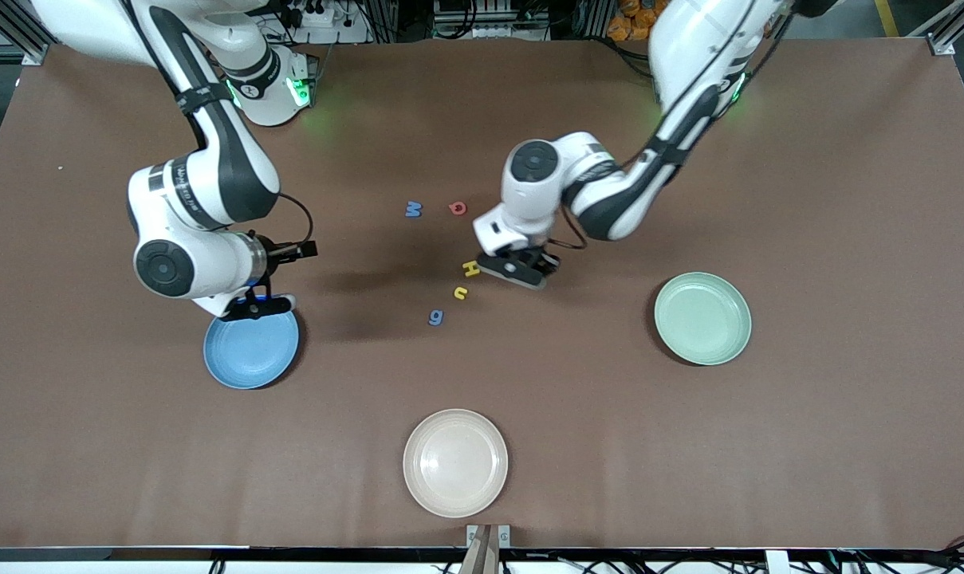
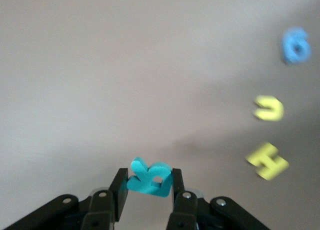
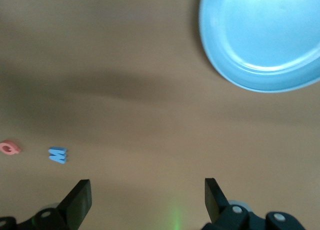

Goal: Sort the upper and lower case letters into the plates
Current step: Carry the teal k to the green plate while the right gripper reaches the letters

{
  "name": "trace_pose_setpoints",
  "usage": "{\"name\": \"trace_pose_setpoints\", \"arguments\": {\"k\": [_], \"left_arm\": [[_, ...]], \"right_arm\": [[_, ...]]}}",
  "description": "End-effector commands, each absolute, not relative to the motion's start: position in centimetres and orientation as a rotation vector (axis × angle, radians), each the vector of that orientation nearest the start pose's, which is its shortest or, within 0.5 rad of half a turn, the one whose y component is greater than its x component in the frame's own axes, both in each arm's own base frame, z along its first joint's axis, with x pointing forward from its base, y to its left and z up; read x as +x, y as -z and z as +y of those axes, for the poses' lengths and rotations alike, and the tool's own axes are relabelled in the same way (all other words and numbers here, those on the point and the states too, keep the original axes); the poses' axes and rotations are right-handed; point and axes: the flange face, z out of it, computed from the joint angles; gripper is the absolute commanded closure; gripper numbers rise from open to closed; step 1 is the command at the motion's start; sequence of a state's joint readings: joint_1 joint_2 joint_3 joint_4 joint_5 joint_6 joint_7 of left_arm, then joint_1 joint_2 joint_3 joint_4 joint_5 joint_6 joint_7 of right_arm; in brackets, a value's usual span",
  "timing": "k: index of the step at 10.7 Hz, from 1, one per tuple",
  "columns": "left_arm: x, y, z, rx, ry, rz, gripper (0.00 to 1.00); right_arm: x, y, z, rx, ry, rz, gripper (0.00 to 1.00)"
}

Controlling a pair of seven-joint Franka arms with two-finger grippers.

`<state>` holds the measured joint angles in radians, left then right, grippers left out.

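Note:
My left gripper (image 2: 148, 184) is shut on a teal foam letter (image 2: 149, 178), which looks like an R, gripped by its edges. In the front view this gripper (image 1: 521, 273) is low over the table beside the yellow H (image 1: 471, 269). A yellow u (image 1: 461, 293) and a blue g (image 1: 436, 317) lie nearer the camera. A blue M (image 1: 413, 209) and a red letter (image 1: 457, 208) lie farther back. My right gripper (image 3: 146, 196) is open and empty, moving over bare table just behind the blue plate. The mint green plate (image 1: 702, 319) is bare.
A cream-beige plate (image 1: 455, 462) sits near the table's front edge, midway along it. The blue plate lies toward the right arm's end and the mint plate toward the left arm's end.

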<state>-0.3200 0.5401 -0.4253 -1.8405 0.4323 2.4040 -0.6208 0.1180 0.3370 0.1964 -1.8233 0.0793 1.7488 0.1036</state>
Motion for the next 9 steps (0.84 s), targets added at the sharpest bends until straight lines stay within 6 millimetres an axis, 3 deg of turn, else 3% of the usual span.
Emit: {"name": "trace_pose_setpoints", "arguments": {"k": [1, 3, 4, 6, 9], "left_arm": [[54.3, -30.2, -35.0, -3.029, 0.248, 0.577, 1.00], [58.2, -31.5, -28.4, -3.073, 0.215, 0.525, 1.00], [59.3, -31.2, -25.5, -3.064, 0.177, 0.525, 1.00], [61.8, -30.6, -18.8, -3.059, 0.154, 0.522, 1.00], [62.8, -27.1, -13.5, -3.070, 0.062, 0.485, 1.00]], "right_arm": [[54.3, -34.1, 24.3, -3.005, -0.568, -0.356, 0.00], [52.4, -34.2, 29.3, -3.011, -0.512, -0.435, 0.00], [51.6, -34.2, 31.4, -3.028, -0.479, -0.401, 0.00], [47.5, -33.4, 38.1, -3.052, -0.442, -0.414, 0.00], [41.5, -31.4, 45.9, -3.078, -0.407, -0.334, 0.00]]}}
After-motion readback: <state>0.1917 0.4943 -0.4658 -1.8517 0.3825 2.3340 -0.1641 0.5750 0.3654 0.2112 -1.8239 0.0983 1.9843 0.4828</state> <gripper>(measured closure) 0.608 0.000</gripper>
